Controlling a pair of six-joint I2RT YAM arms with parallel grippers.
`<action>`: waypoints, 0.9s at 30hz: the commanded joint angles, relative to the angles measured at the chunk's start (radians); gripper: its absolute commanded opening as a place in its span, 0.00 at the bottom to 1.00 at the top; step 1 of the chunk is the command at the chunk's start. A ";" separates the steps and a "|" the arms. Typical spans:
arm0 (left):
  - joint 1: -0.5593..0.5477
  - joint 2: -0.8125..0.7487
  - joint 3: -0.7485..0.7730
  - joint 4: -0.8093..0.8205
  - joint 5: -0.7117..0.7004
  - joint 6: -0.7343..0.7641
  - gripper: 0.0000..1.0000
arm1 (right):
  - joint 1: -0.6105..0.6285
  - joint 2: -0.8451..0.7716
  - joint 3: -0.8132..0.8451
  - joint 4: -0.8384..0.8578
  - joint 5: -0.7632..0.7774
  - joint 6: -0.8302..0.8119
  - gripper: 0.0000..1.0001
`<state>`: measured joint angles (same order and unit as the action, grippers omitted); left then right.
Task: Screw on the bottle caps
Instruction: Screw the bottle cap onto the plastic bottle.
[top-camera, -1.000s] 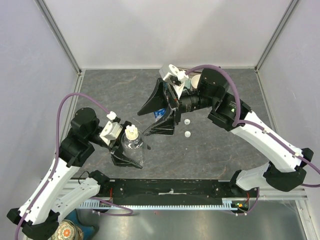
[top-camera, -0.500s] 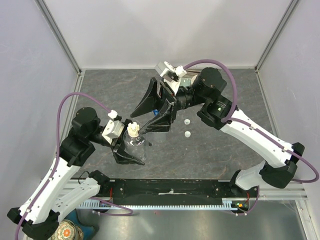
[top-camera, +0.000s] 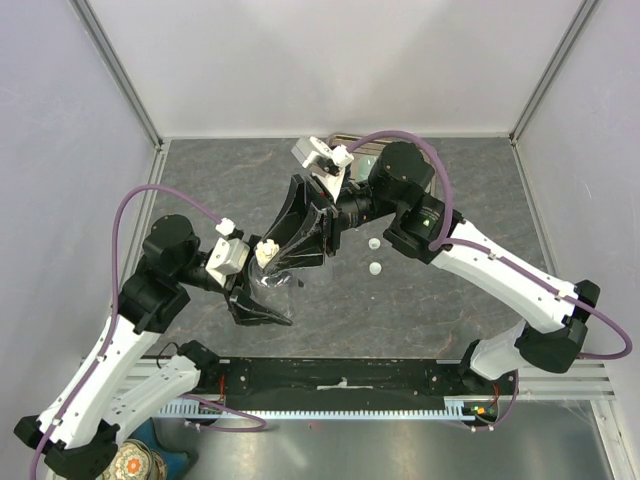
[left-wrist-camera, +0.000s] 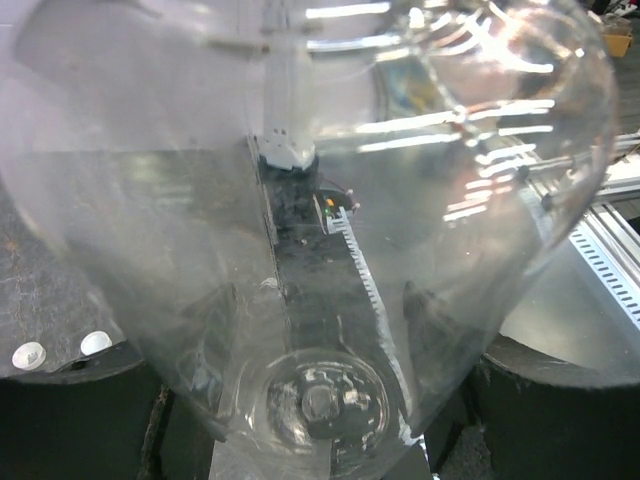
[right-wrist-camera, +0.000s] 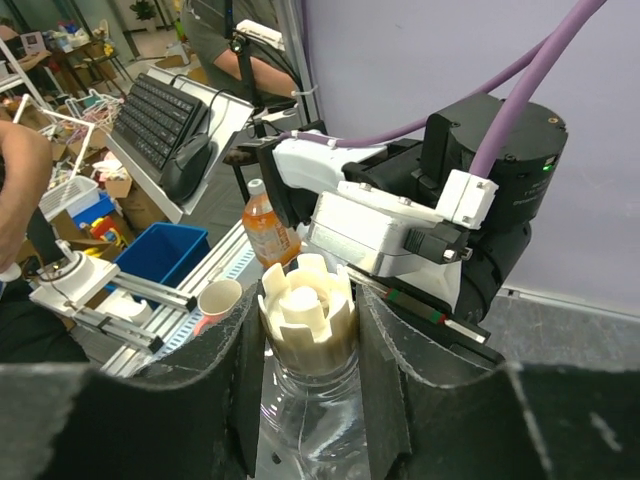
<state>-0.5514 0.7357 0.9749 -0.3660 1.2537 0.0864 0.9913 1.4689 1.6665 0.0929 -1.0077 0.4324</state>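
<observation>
The cream bottle cap is sitting on the clear bottle's neck, left of centre. The right end effector is pinching it from both sides; the left end effector is clamping the bottle's body. Two loose caps are lying on the table nearby.

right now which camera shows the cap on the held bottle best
The right wrist view: the cream cap fills mid-frame atop the bottle neck, its notched rim clear. The top view shows it only as a small pale dot. The left wrist view shows just the clear bottle body.
</observation>
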 joint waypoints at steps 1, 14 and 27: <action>0.004 -0.019 0.004 0.018 -0.028 0.007 0.18 | 0.001 -0.021 0.006 0.005 0.032 -0.023 0.38; 0.008 -0.042 0.018 0.039 -0.189 -0.014 0.18 | 0.000 -0.074 -0.047 -0.185 0.306 -0.138 0.12; 0.014 -0.059 0.079 0.059 -0.549 -0.036 0.19 | 0.013 -0.035 -0.112 -0.292 0.915 -0.025 0.05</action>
<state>-0.5339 0.7082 0.9741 -0.4038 0.8127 0.0208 1.0023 1.3861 1.6161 -0.1078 -0.4271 0.3340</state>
